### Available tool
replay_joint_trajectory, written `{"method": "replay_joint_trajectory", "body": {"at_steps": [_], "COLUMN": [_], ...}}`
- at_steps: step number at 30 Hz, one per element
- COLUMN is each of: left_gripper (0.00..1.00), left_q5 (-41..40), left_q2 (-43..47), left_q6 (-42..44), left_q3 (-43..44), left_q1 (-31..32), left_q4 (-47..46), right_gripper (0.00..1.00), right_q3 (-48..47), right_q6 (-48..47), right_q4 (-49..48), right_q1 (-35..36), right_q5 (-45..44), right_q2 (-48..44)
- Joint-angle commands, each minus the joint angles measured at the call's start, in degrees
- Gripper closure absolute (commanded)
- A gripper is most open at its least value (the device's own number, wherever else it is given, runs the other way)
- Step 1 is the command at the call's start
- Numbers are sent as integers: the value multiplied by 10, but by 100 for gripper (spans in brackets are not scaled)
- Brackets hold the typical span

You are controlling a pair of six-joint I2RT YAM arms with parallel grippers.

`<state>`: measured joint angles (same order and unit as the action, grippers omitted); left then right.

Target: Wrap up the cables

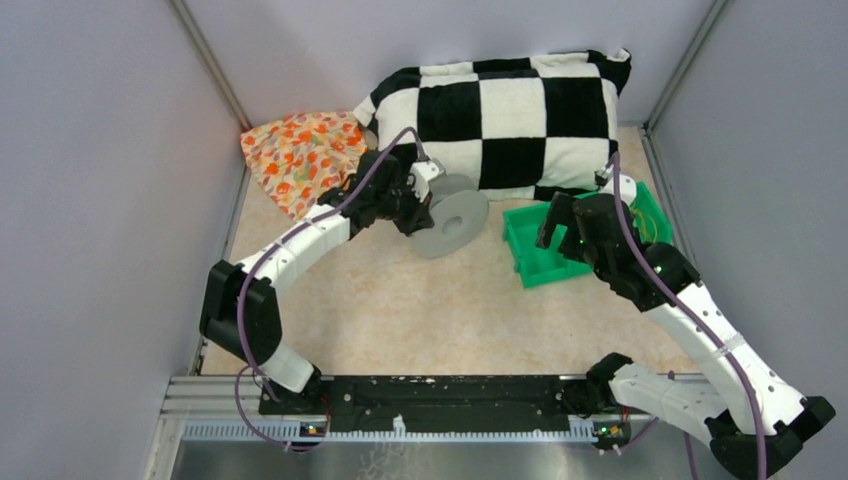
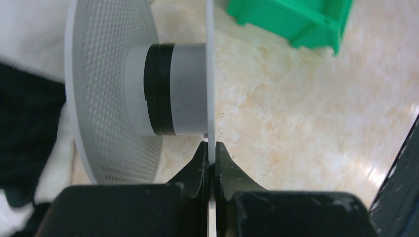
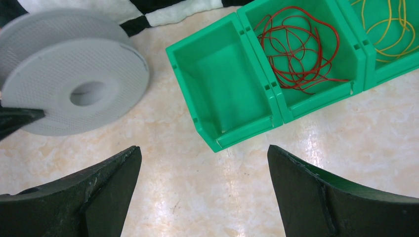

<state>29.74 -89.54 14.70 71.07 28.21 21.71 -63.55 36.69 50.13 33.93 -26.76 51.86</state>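
My left gripper (image 1: 418, 200) is shut on the thin rim of the grey spool (image 1: 452, 222), pinching one flange edge-on in the left wrist view (image 2: 209, 98); the spool is tilted beside the pillow. Its hub (image 2: 168, 89) has a black band around it. The spool also shows in the right wrist view (image 3: 74, 94). My right gripper (image 3: 202, 153) is open wide and empty, hovering above the floor just in front of the green bin (image 3: 222, 94). Red cables (image 3: 299, 47) lie tangled in the bin's middle compartment, yellow cables (image 3: 390, 24) in the far one; the near compartment holds nothing.
A black-and-white checkered pillow (image 1: 510, 110) lies along the back wall. An orange patterned cloth (image 1: 300, 155) is at the back left. The green bin (image 1: 530, 262) sits at the right, partly under my right arm. Grey walls enclose both sides.
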Motion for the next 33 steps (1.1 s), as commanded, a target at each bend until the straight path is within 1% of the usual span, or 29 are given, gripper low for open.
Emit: {"method": "replay_joint_trajectory", "body": {"at_steps": [1, 3, 5, 6, 7, 9, 11, 13, 16, 18, 21, 24, 28, 31, 32, 33], "left_gripper": [100, 100, 100, 100, 100, 100, 100, 100, 100, 100, 100, 100, 100, 100, 97, 90], "left_q5": [-170, -266, -366, -403, -421, -424, -485, -531, -542, -557, -586, -591, -570, -523, -501, -480], "left_q2": [47, 83, 116, 124, 122, 95, 64, 51, 46, 31, 4, -14, -13, -13, -14, -16], "left_q6": [-259, -295, -321, -354, -389, -418, -434, -444, -462, -468, -484, -491, -497, -489, -478, -471], "left_q3": [40, 3, -49, -57, -53, -20, 14, 14, -12, -6, 28, 50, 40, 29, 26, 28], "left_q1": [8, 43, 90, 107, 117, 134, 158, 181, 197, 204, 207, 210, 214, 215, 215, 215], "left_q4": [-37, -76, -146, -158, -153, -119, -74, -79, -132, -138, -99, -72, -69, -85, -94, -97], "right_gripper": [1, 1, 1, 1, 1, 1, 1, 1, 1, 2, 2, 3, 3, 3, 3, 3], "right_q3": [2, -6, -14, -19, -22, -27, -27, -22, -3, 28, 104, 150, 167, 169, 169, 170], "right_q6": [-2, -11, -20, -23, -25, -26, -23, -20, -17, -21, -22, 7, 24, 32, 34, 35], "right_q4": [-9, -11, -17, -19, -22, -25, -27, -29, -41, -73, -156, -197, -211, -216, -217, -219], "right_q1": [-5, -5, -5, -5, -5, -5, -5, -5, -5, -5, -4, -4, 0, 1, 0, 0], "right_q5": [-30, -32, -30, -29, -27, -22, -18, -12, 10, 66, 160, 198, 204, 203, 204, 205], "right_q2": [-8, 2, 12, 17, 22, 28, 30, 28, 20, 11, -12, -20, -12, -3, 1, 4]}}
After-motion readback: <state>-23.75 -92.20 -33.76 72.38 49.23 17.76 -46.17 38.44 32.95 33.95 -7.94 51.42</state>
